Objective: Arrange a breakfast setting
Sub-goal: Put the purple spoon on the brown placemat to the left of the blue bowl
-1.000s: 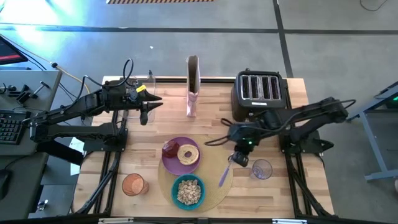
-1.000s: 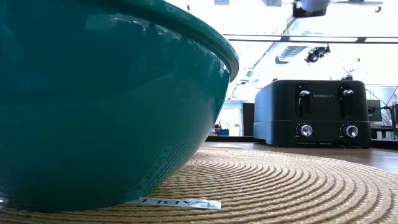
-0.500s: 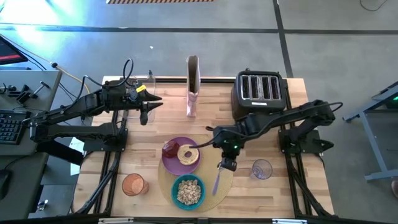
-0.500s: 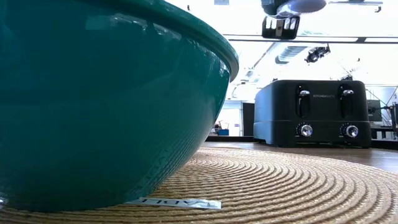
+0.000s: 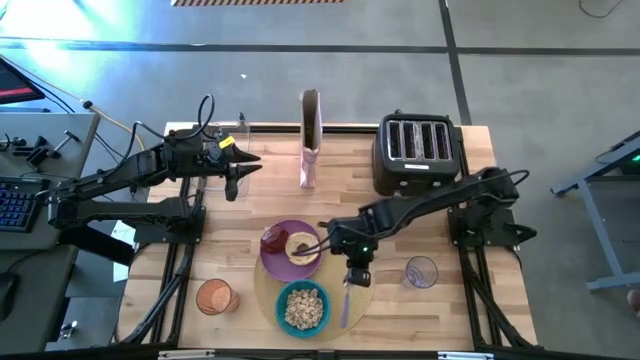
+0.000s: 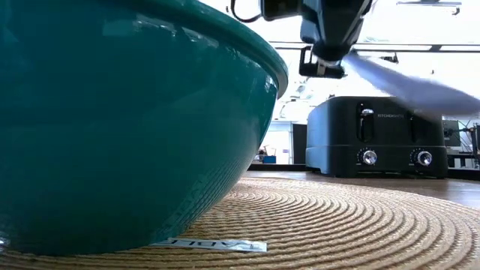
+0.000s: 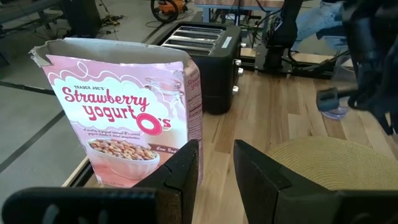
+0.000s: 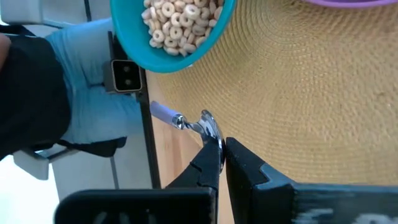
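Right pincer (image 5: 354,272) is clamped fully on the metal spoon (image 5: 346,303) at its bowl end, above the round mat (image 5: 365,300), at 3 o'clock of the teal bowl (image 5: 302,307) of cereal. We judge the spoon light, rigid and slick; the flat neck beside its bowl seems the surest hold. Its long axis runs 12 to 6 o'clock, handle toward 6. Left pincer (image 5: 232,183) waits at 9 o'clock of the cereal box (image 7: 130,118), fingers slightly apart, holding nothing.
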Robot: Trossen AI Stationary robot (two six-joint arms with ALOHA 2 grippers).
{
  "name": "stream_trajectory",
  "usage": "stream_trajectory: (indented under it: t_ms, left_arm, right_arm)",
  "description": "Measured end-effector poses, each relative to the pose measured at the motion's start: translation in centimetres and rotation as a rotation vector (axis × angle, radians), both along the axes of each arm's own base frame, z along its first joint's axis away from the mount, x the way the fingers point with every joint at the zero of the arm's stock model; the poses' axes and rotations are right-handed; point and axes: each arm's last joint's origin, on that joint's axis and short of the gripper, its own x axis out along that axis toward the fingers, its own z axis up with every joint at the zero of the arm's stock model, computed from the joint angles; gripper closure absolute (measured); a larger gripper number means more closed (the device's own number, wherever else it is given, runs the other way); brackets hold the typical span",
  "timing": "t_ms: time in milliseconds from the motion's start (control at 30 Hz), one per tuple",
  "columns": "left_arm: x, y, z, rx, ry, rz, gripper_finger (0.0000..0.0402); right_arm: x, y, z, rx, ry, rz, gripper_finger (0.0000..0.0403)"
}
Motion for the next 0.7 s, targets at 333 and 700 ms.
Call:
stream_trajectory:
  t_ms: [333,700]
  left_arm:
    - [0.0,0.0,0.0,0.0,0.0,0.0,0.0312]
    - [0.0,0.0,0.0,0.0,0.0,0.0,0.0312]
  right_arm:
    - [1.4,0.4,-2.8,0.006,0.009,0.062,0.0403]
    - [2.2,-0.3,-4.4,0.004,0.025,0.051,0.0403]
